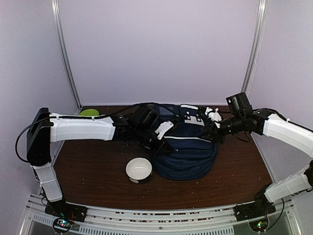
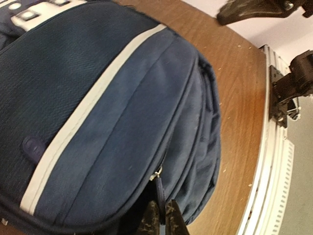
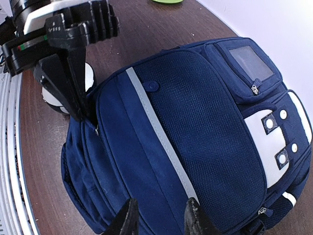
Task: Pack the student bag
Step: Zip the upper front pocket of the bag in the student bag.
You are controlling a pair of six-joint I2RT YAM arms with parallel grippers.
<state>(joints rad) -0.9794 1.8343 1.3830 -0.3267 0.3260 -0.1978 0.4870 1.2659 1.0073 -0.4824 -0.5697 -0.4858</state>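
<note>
pinching together at the tips, the left hand [image 2: 161, 221] appears to have the small zip pull [image 2: 159, 188] caught between them, low on the student bag [image 2: 98, 122], on the side turned toward the table's left edge. the right hand [image 3: 161, 218] is at the opposite side of the bag. its fingers [image 3: 128, 218] are apart, with navy cloth and the end of a white stripe between them. i cannot tell whether they press on the cloth or only hover over it.

the bag lies in the middle of the table [image 1: 88, 171], nearer the far edge than the near one, with its studded white patch facing up. a white bowl [image 1: 139, 170] sits just beside it on the near-left side. a green thing [image 1: 89, 112] lies well apart in the far left corner.

by the look of it the bag is soft and bulky. the cloth will likely bunch and give before the zip runs, and the whole bag may slide on the smooth table. the pull is thin and easy to lose, so it wants a firm pinch near its root and a tug along the zip line. the other hand would do best bracing a seam or the trimmed edge, since loose cloth would only stretch.
</note>
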